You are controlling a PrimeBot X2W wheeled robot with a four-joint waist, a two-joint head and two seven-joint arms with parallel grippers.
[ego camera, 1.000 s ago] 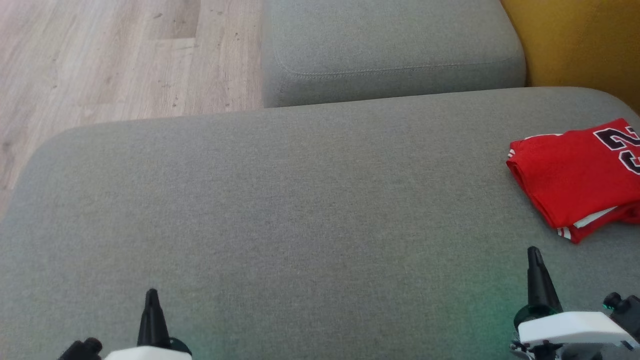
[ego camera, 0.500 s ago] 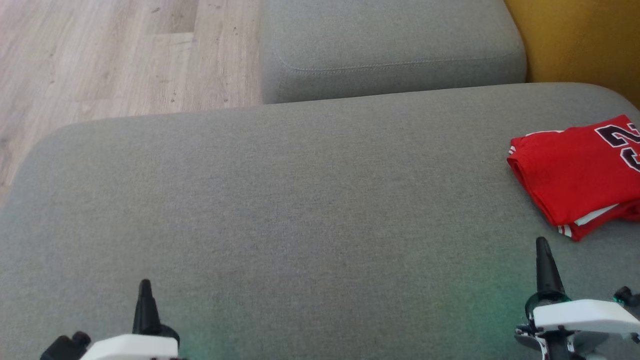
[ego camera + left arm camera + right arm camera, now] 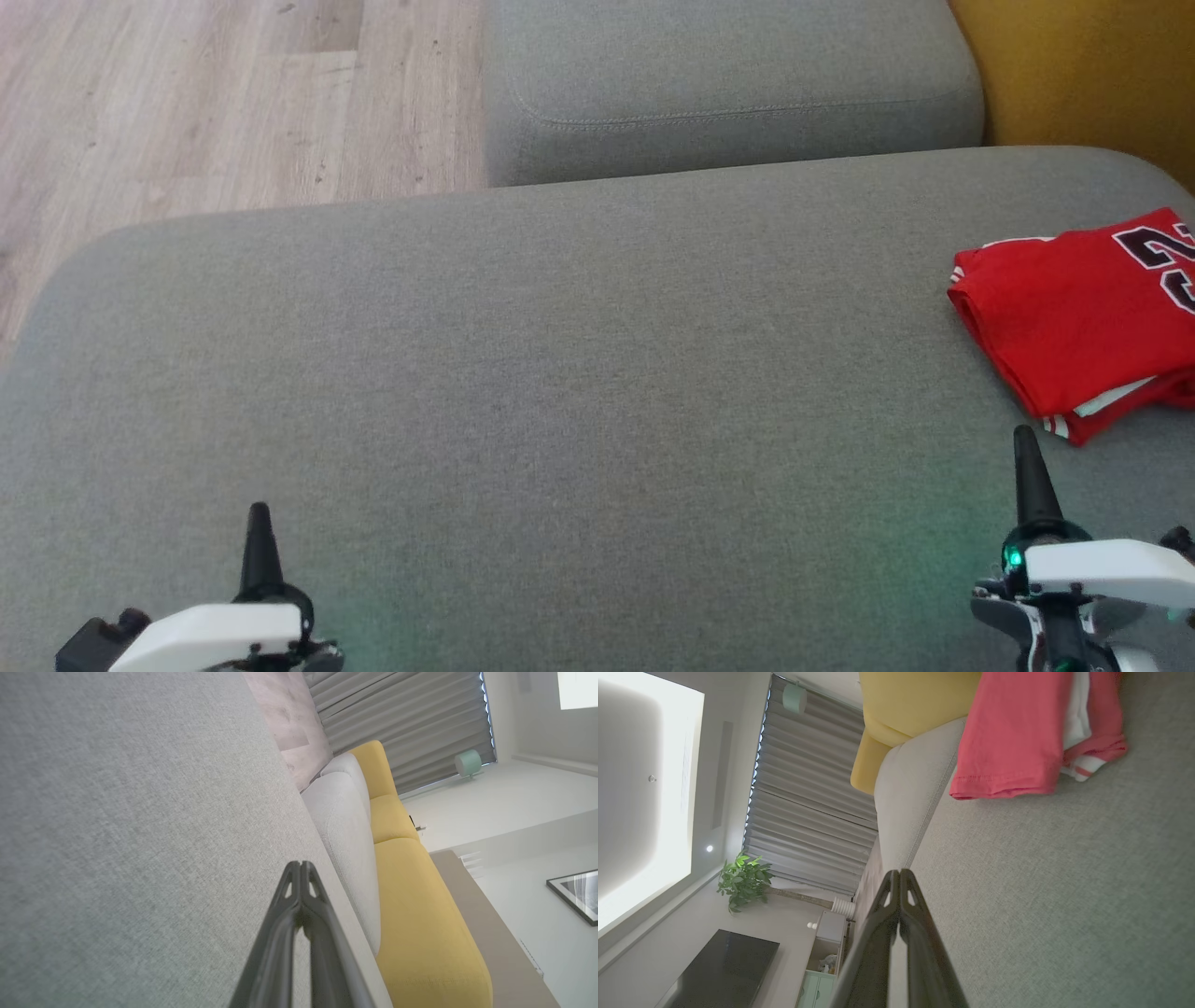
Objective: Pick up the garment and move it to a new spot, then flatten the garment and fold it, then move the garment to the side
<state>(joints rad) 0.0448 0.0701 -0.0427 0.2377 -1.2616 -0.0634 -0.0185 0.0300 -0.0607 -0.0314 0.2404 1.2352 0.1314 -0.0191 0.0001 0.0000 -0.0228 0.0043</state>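
- Grey sofa cushion point(image 3: 560, 373) lies under both hands: left gripper point(image 3: 257, 511) and right gripper point(image 3: 1023, 434) are pinched shut, holding nothing.
- Folded red garment point(image 3: 1074, 317) rests just ahead of the right gripper, untouched.
- Both grippers crept forward this past second while the garment stayed put, so the task looks finished.

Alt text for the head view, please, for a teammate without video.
A folded red garment lies at the right edge of a grey cushion. The left claw and right claw, both shut and empty, sit at the bottom corners, clear of it; wooden floor shows upper left.
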